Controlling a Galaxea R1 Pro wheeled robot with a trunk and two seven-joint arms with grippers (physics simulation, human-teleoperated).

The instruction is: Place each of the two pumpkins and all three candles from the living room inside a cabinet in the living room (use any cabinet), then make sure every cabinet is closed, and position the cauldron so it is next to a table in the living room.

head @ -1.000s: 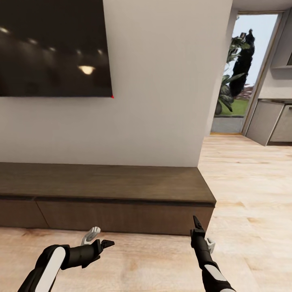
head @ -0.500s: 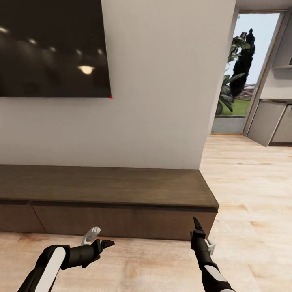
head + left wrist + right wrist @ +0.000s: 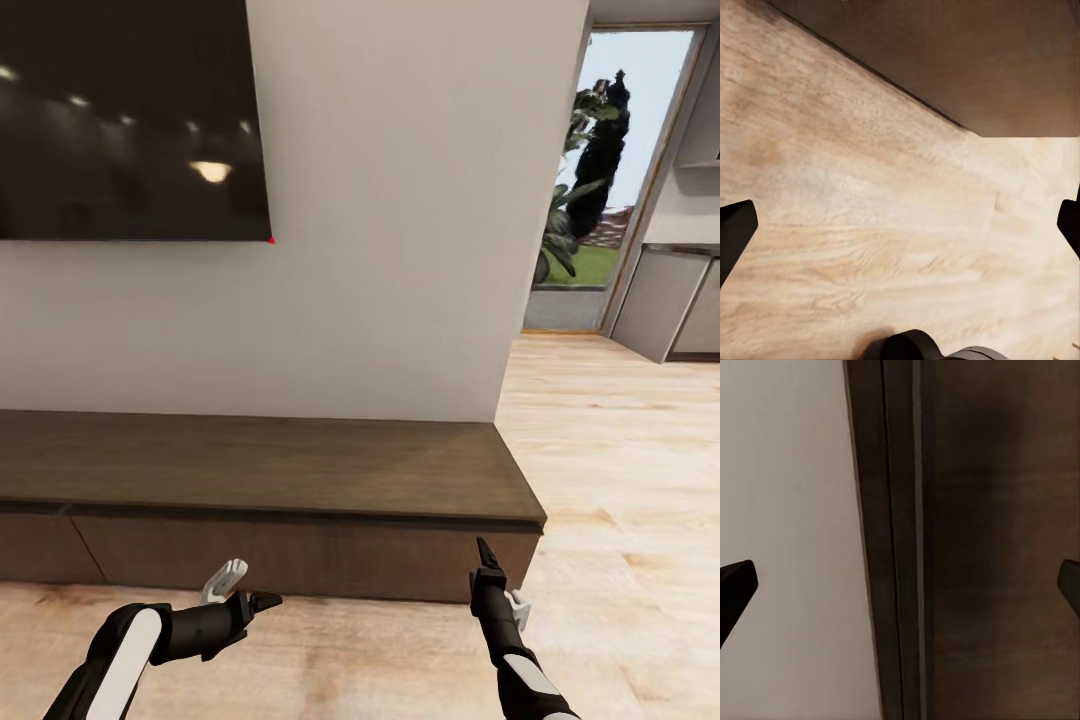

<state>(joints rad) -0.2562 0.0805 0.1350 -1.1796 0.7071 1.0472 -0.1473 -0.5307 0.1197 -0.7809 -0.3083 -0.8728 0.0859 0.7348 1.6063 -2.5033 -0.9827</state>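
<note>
Head view: cabinet (image 3: 270, 470) just beyond both open, empty tools.

The long cabinet (image 3: 270, 470) stands against the wall (image 3: 400, 200) and blocks the front; bare floor (image 3: 620, 480) lies open beside it.

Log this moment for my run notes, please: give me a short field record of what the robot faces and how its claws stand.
facing: cabinet, long low dark wood unit against the wall
cabinet fronts: shut, as far as the head view shows
cabinet top: bare in the part seen
above it: dark screen on the wall
left claw: open, over the wood floor, holding nothing
right claw: open, pointed at the cabinet's right end, holding nothing
right side: doorway with plants outside
</note>
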